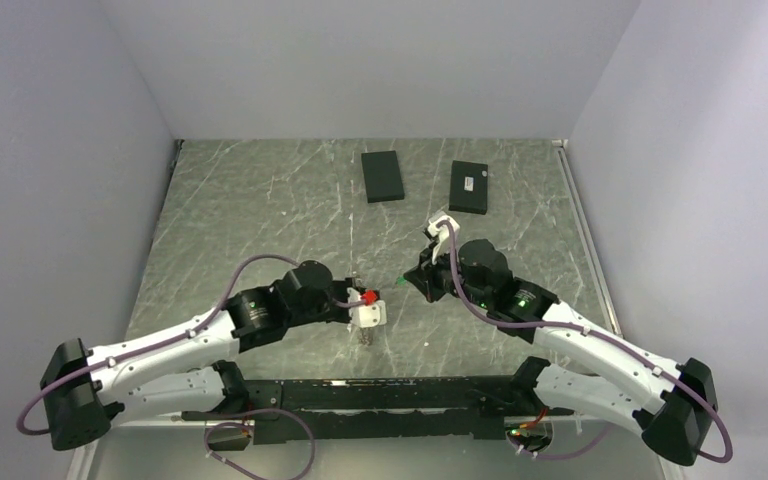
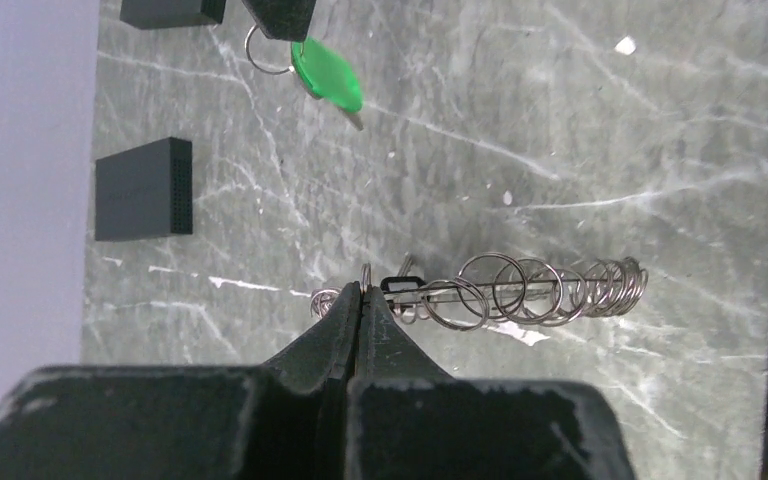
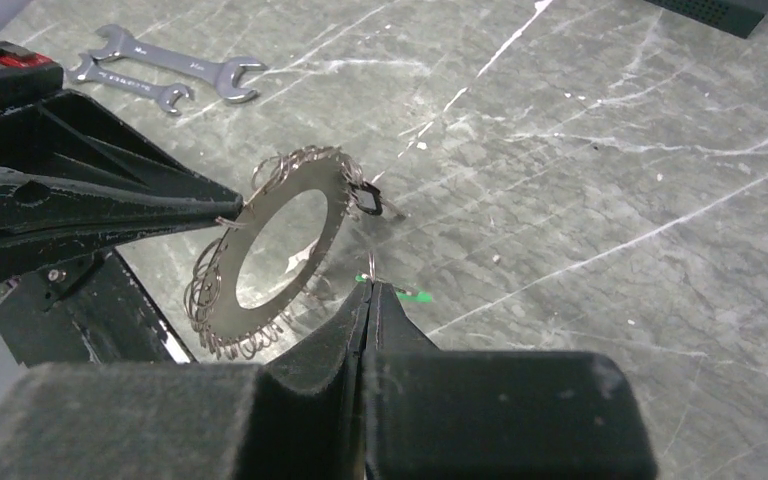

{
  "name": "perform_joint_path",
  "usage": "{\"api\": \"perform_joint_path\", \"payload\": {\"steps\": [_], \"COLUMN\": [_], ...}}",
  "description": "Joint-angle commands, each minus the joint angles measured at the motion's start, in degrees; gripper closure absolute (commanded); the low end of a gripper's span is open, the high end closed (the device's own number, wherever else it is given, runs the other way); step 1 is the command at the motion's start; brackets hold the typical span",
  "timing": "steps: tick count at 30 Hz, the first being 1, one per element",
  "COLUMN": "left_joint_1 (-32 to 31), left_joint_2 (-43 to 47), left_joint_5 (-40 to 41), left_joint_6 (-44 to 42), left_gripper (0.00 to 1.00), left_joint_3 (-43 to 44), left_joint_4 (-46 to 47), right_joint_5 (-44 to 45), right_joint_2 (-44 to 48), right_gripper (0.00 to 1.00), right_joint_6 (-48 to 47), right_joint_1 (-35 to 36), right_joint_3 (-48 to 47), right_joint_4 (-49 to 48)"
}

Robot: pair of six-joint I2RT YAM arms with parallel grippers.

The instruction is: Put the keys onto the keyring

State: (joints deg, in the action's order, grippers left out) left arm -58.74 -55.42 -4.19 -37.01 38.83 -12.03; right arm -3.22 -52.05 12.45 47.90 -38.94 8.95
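Looked like the threading step. The left gripper [image 2: 362, 296] had its fingers pressed tight together on the rim of the keyring [image 3: 220, 282], holding it up off the table [image 1: 260, 200] between the two arms. The right gripper [image 3: 371, 298] was clamped just as tight on the small wire ring of the green key [image 2: 328, 72], which hung close to the keyring but not touching it.

Probably the way to do it well: keep the left arm dead steady, then bring the key in slowly toward one free spot among the wire loops [image 2: 610, 288] around the rim. It'd pay to come in square to the loop rather than at a slant. It's all thin wire on thin wire, so any wobble likely means a miss, or the ring twisting in the pinch.
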Motion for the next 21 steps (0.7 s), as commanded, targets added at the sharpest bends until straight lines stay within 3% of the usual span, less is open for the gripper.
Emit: {"api": "perform_joint_path", "payload": {"steps": [1, 7, 13, 18, 21], "left_joint_1": [-1.73, -3.43, -4.45, -5.31, -5.63], "left_joint_2": [-3.12, -10.99, -14.17, -17.32, -21.40], "left_joint_5": [9.41, 22.98, 30.09, 29.82, 26.35], "left_joint_6": [-5.92, -13.04, -20.92, -23.97, -21.06], "left_gripper": [1.00, 1.00, 1.00, 1.00, 1.00], "left_joint_3": [5.12, 11.50, 19.65, 23.55, 26.27], "left_joint_4": [-2.85, -11.38, -19.95, -23.33, -25.80], "right_joint_5": [2.01, 6.67, 9.79, 12.97, 17.61], "right_joint_2": [0.46, 0.80, 1.08, 1.13, 1.31], "right_gripper": [1.00, 1.00, 1.00, 1.00, 1.00], "right_joint_6": [0.30, 0.74, 1.21, 2.09, 3.12], "right_joint_1": [0.00, 0.05, 0.05, -0.05, -0.07], "right_joint_3": [0.33, 0.46, 0.83, 1.20, 0.95], "right_joint_4": [-4.00, -4.05, -4.34, -3.88, -2.35]}}
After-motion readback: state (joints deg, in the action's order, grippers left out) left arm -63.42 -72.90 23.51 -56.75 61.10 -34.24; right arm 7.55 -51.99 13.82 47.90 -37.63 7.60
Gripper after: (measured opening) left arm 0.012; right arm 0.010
